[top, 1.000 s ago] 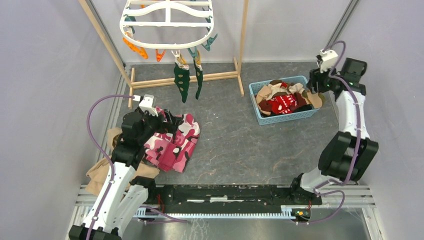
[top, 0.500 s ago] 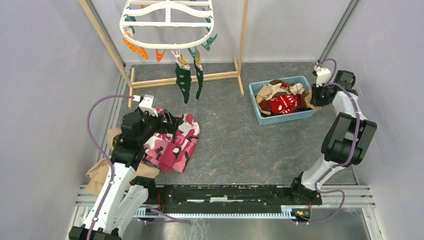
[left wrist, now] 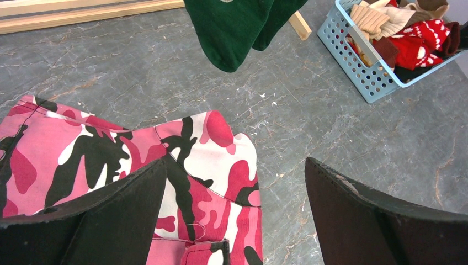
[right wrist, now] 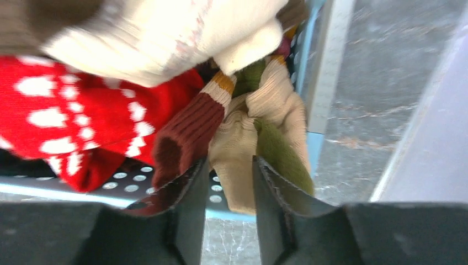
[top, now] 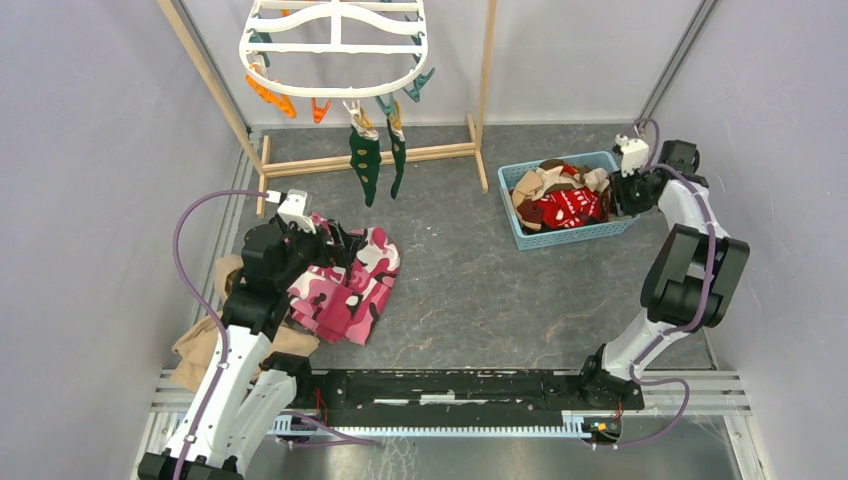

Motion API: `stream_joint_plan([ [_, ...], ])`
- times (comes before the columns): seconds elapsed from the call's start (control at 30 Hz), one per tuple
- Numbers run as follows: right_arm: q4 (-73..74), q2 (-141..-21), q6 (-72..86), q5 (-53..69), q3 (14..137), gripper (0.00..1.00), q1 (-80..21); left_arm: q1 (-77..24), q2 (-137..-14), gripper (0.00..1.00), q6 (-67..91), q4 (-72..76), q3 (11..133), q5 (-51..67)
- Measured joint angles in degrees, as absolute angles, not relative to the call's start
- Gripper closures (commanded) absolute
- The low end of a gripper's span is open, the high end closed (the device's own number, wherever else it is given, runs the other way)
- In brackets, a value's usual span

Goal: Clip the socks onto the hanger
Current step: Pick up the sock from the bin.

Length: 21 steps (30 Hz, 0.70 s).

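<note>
Two dark green socks (top: 372,165) hung clipped under the near rim of the hanger (top: 330,48). The remaining socks lay heaped in the blue basket (top: 575,236) at the right of the table, well apart from the hanger. Step in hand, as judged: picking a single sock out of the basket. The right gripper (right wrist: 229,163) sat at the basket's right end, low over the pile. Its fingers (right wrist: 187,210) stood close together with a narrow gap between them. An edge of the beige-and-green sock (right wrist: 259,121) hung into that gap, and the brown cuff (right wrist: 187,132) lay just beside one finger. Whether any fabric was pinched could not be told. To do this well, the fingers should bite the beige sock's free edge alone, leaving out the brown cuff and the red patterned sock (right wrist: 66,116). They should close firmly before any lift. The tips should stay off the basket's holed floor and wall, or the basket may drag along. A slow, straight lift would let tangled neighbours drop away. Pose: the right arm rose along the right wall, its wrist turned leftward toward the basket. The left gripper (left wrist: 236,163) hung spread wide and empty above the pink camouflage garment (left wrist: 110,149), its arm bent and leaning over that cloth.
</note>
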<state>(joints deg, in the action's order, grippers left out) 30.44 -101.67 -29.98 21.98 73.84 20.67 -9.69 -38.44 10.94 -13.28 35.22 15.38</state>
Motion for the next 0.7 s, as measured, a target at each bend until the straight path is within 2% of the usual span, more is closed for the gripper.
stream_joint_plan([
  [0.13, 31.8, -95.6, -30.4, 22.4, 76.0, 0.41, 20.6, -9.7, -38.4, 0.0, 10.9, -13.3, 35.2, 15.4],
  [0.37, 29.6, -91.7, -29.0, 31.7, 81.1, 0.29, 20.3, -9.6, -38.4, 0.0, 10.9, -13.3, 35.2, 15.4],
  [0.7, 27.9, -100.4, -24.4, 35.4, 82.6, 0.29, 16.5, -9.6, -38.5, 0.0, 10.9, -13.3, 35.2, 15.2],
])
